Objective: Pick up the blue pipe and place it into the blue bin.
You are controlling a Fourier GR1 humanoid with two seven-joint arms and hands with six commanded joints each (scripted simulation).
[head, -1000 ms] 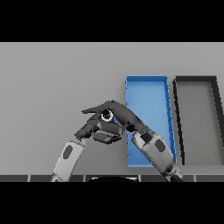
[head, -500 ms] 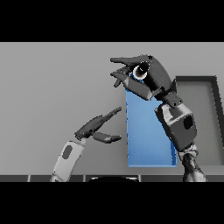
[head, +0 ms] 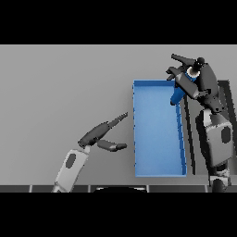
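In the head view, your right hand [head: 193, 82] has its fingers curled round the blue pipe [head: 177, 95], which hangs below them over the blue bin's [head: 157, 172] far right corner. Your left hand [head: 98, 135] rests with fingers straight, holding nothing, left of the bin.

Blue bin [head: 157, 171]: its inside lies bare below my right hand [head: 196, 83], nothing blocking the way down.
Right hand: over the bin's far right corner, holding the blue pipe [head: 177, 95].
Black bin [head: 227, 99]: just right, mostly hidden by my arm.
Left hand [head: 99, 135]: left of the bin, apart.
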